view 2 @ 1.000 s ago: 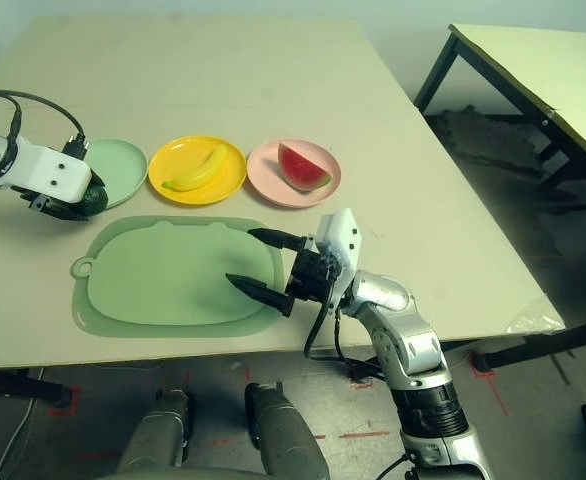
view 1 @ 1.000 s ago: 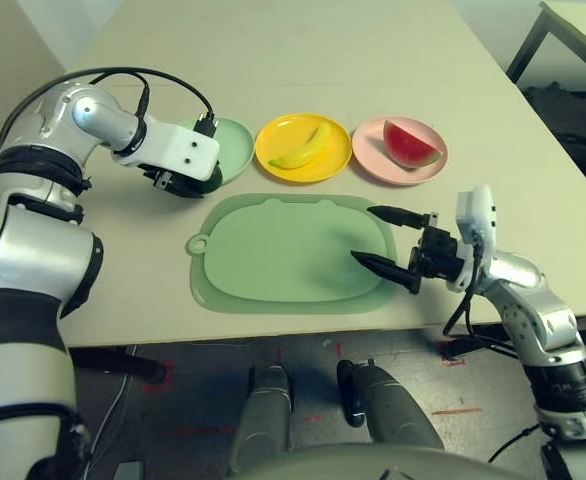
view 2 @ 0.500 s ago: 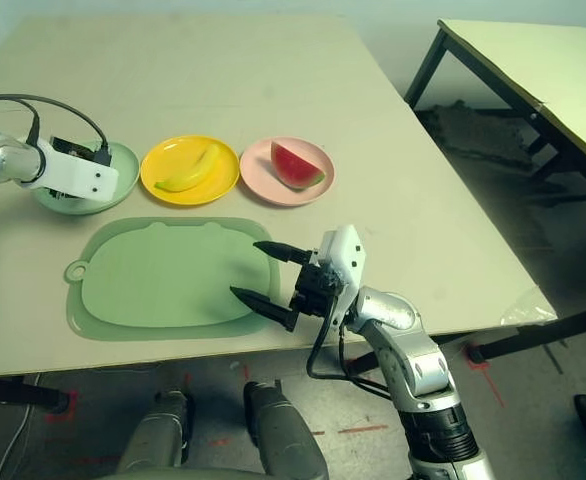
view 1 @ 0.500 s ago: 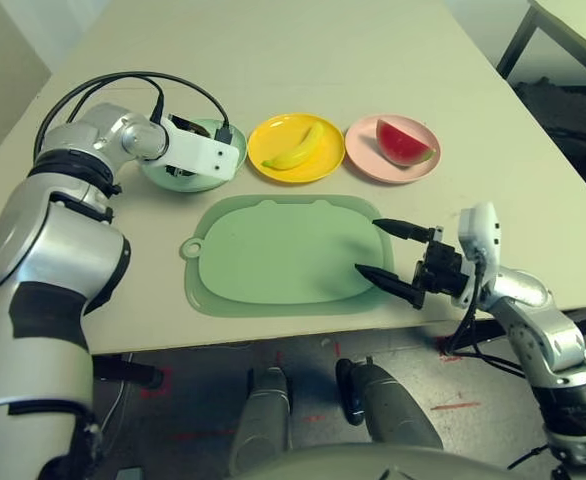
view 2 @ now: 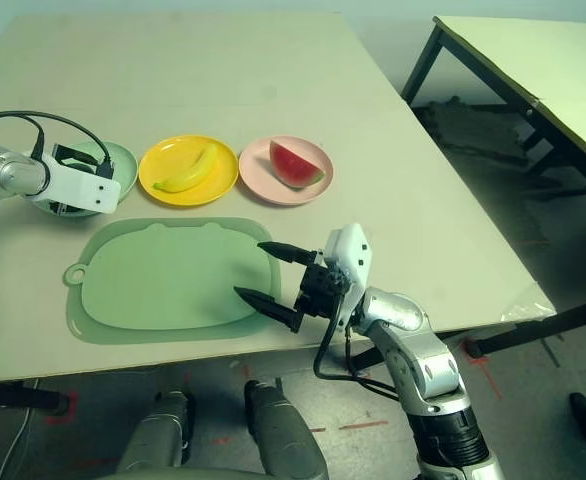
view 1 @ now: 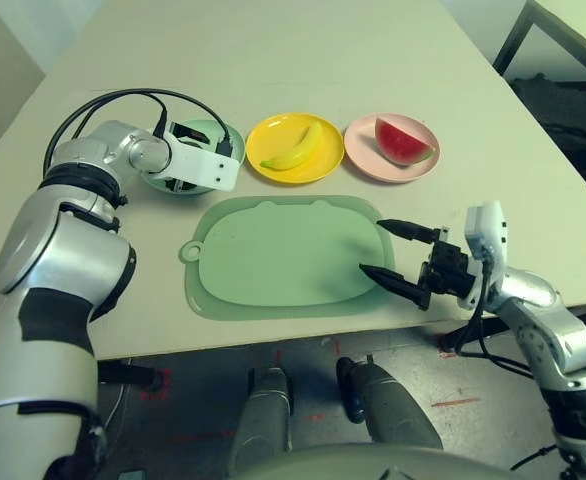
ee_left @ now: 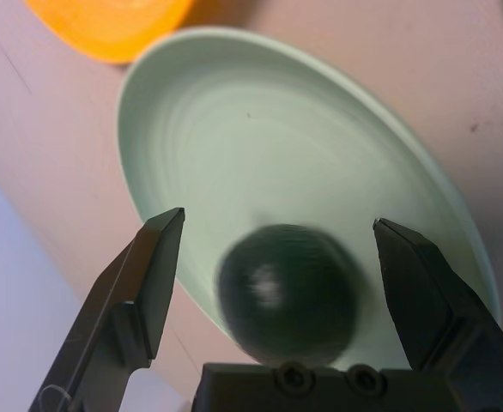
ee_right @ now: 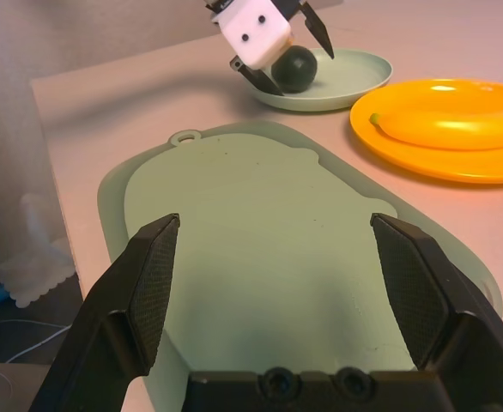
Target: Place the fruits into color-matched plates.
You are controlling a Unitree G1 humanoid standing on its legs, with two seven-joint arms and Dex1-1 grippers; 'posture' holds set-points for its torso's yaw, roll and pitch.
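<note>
My left gripper hangs open over the mint green plate. The dark green avocado sits between its spread fingers without touching them. From the right wrist view the avocado rests in that plate, just under the left gripper. The yellow banana lies in the yellow plate. In the pale pink plate is the red watermelon wedge. My right gripper stands open and empty at the right edge of the green mat.
The large green mat with a loop tab lies in front of the three plates. A black cable arcs over my left wrist. A second table stands at the far right, and the table's front edge runs just in front of the mat.
My left gripper moved from beside the mint green plate to over it, then opened and let go of the avocado into the plate. The right gripper stayed open near the mat.
</note>
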